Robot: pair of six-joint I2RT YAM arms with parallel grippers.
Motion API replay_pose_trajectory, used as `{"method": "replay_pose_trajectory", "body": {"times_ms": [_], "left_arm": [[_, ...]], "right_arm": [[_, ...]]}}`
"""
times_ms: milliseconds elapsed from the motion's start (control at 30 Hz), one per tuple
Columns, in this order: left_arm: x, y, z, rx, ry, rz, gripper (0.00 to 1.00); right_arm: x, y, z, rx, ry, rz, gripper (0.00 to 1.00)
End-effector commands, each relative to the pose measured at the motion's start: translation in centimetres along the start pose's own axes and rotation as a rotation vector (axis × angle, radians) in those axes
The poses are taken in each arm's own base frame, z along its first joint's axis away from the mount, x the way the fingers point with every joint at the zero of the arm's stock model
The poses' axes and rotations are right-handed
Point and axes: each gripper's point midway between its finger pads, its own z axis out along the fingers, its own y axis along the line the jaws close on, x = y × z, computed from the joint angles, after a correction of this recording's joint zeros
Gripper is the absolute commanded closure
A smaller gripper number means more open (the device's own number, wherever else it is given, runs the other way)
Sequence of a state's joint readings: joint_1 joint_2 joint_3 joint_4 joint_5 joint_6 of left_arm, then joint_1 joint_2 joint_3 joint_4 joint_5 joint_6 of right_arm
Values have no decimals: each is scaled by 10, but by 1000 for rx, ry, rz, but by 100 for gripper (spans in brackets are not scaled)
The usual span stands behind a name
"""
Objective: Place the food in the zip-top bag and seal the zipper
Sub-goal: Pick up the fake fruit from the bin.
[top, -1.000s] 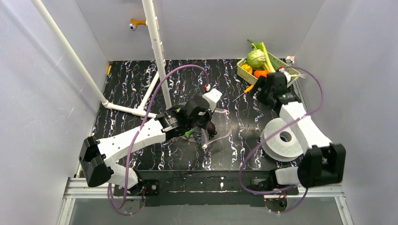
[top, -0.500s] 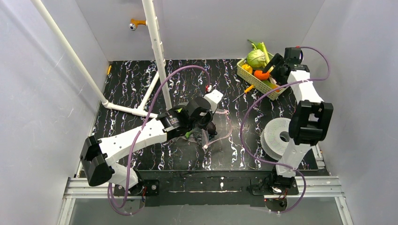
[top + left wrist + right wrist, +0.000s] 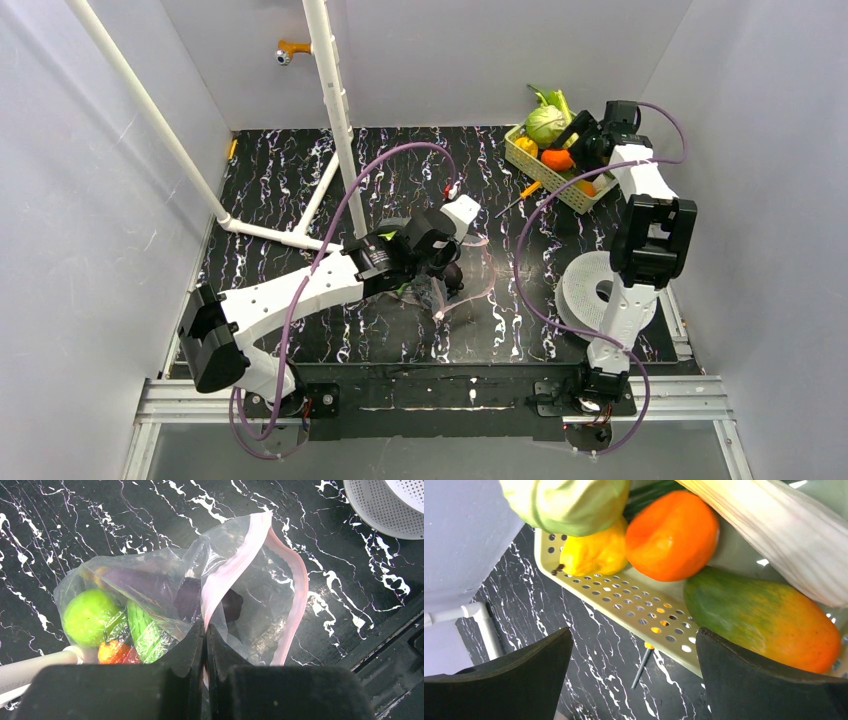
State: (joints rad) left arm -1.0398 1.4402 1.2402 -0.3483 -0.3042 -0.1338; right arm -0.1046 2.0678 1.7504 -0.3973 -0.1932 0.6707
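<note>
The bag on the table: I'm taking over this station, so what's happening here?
The left gripper is shut on the zip-top bag at its mouth edge, and the mouth gapes open. A green fruit and a purple piece lie inside. The right gripper, open, hovers by the basket, near the orange fruit.

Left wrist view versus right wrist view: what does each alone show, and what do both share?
Left wrist only: the shut left end effector pinching a clear plastic zip-top bag with a round green fruit inside. Right wrist only: the open right end effector near a pale perforated basket holding a round orange fruit. Both: the black white-veined table.
</note>
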Motion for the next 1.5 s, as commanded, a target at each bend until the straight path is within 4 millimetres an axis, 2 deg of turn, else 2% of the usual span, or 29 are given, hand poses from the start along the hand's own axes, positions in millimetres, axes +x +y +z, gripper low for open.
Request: {"method": "replay_pose_trajectory", "body": {"times_ms": [0,167,267,367,467,600,900,1033,1100,1200,1300,1400,1467], "left_arm": [[-13,2,-7,-16,-26,4,100],[-12,3,-6,-26,-23,12,100],[-11,4,-5,-33,-22,18,100],[-10,4,-4,-39,-18,25,100],[-9,3,-3,-42,-15,32,100],[-8,3,-2,-49,-10,42,100],[-6,3,-1,-59,-8,59,100],[-7,4,-1,-68,-10,68,100],[-7,4,-1,-70,-11,71,100],[-6,4,-1,-72,-11,74,100],[-6,3,-1,-71,-11,79,100],[-6,2,-1,-72,-11,84,100],[-6,2,-1,-72,-11,86,100]], "right_arm": [[-25,47,-12,-109,-107,-141,2],[-31,65,-2,-76,-137,-251,3],[-38,66,8,-25,-165,-295,5],[-33,77,20,-16,-175,-336,11],[-29,78,33,-17,-169,-347,20],[-26,71,50,24,-175,-342,28],[-22,45,87,143,-226,-319,39],[-18,42,98,145,-214,-328,40],[-14,42,102,137,-201,-330,45],[-10,45,103,123,-184,-327,55],[-14,54,94,105,-192,-328,69],[-25,67,75,89,-223,-341,81],[-35,80,54,70,-254,-348,87]]}}
